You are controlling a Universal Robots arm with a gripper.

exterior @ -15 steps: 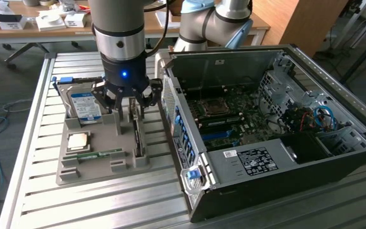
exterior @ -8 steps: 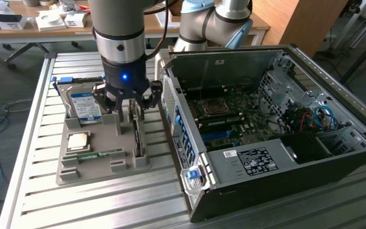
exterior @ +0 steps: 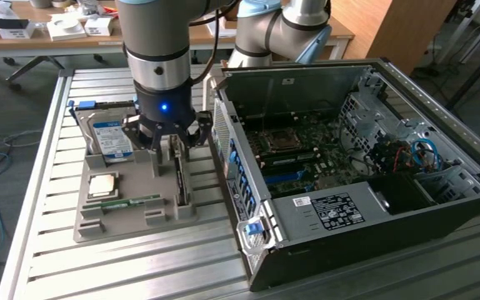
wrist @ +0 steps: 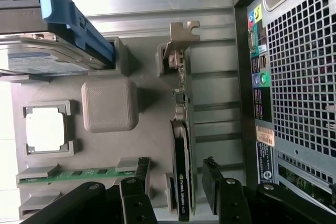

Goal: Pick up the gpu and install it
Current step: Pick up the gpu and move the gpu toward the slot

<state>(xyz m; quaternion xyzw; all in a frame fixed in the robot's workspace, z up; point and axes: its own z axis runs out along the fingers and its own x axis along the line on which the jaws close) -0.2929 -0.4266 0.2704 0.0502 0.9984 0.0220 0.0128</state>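
The gpu (exterior: 180,178) stands on edge in a slot of the grey holder tray (exterior: 115,228), its green board and dark cooler running along the slot. In the wrist view the gpu (wrist: 181,129) has its silver bracket at the far end. My gripper (exterior: 167,142) hangs directly over the card's rear part, open. In the wrist view the gripper (wrist: 175,169) straddles the card, with one of the fingers (wrist: 139,174) on each side and a gap to the board on both sides. Nothing is held.
The tray also carries a hard drive (exterior: 110,137) with a blue-white label, a CPU (exterior: 102,184) and a green memory strip (exterior: 127,203). The open computer case (exterior: 349,169) lies close on the exterior view's right, its perforated rear panel (wrist: 299,77) beside the card.
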